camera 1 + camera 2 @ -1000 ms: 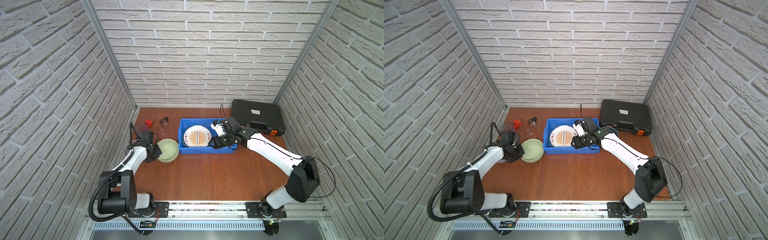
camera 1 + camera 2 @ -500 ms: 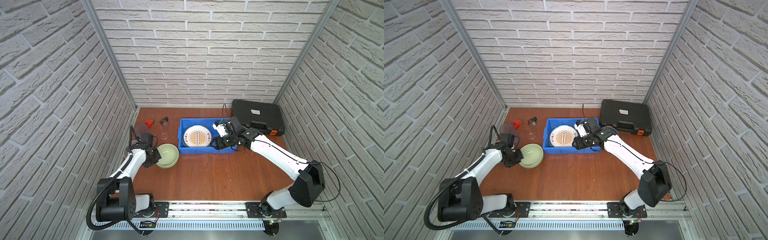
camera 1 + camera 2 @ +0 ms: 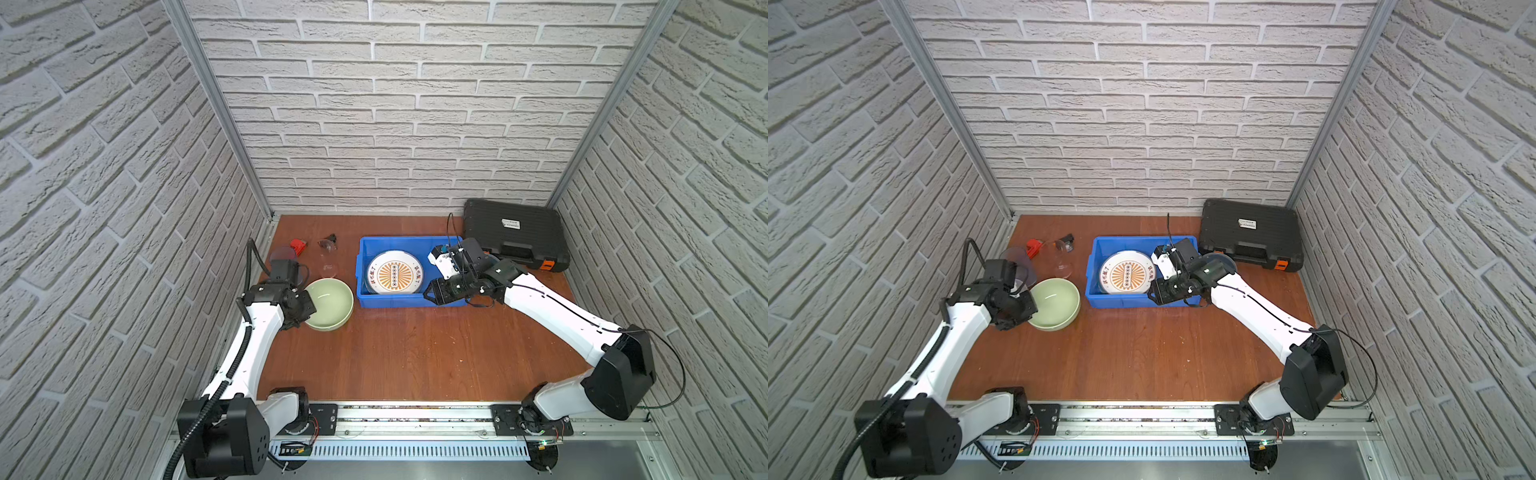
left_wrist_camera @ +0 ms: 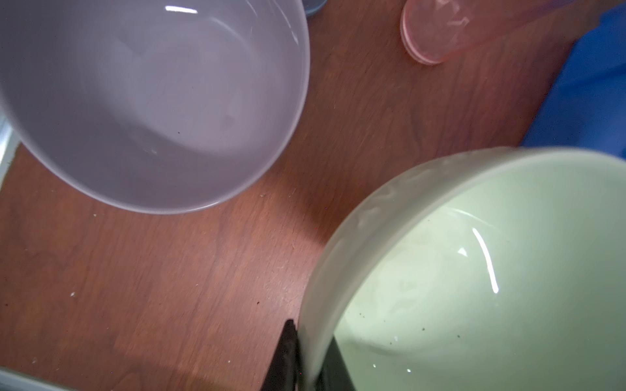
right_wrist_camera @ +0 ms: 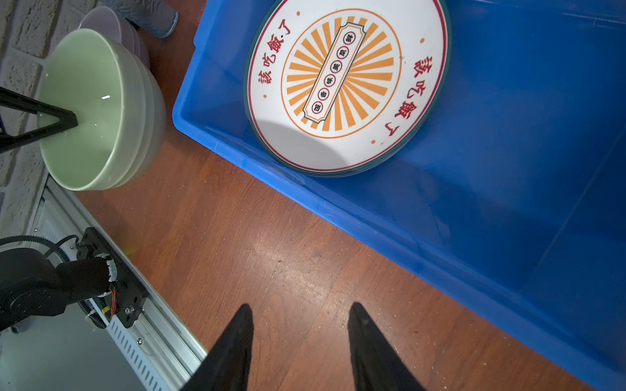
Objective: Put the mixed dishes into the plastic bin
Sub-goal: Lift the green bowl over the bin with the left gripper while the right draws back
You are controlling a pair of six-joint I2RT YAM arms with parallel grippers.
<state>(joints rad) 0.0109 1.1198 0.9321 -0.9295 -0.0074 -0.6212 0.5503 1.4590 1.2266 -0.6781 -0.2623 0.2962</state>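
Brick-pattern walls (image 3: 395, 104) enclose a reddish-brown wooden surface (image 3: 415, 353). At centre frame in both top views sits the bright blue rectangular plastic bin (image 3: 399, 300), with a round white plate with an orange sunburst (image 3: 395, 272) lying inside. Left of the bin, a pale green ceramic bowl (image 3: 330, 303) is pinched at its rim by the left end effector (image 3: 308, 308), one finger inside, one outside. The right end effector (image 5: 300, 306), jaws parted and empty, hovers beside the bin's lower right wall.

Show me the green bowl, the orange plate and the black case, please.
green bowl (image 3: 332, 300): in a top view, inside bottom.
orange plate (image 5: 338, 72): right wrist view, middle.
black case (image 3: 536, 226): in a top view, lid.
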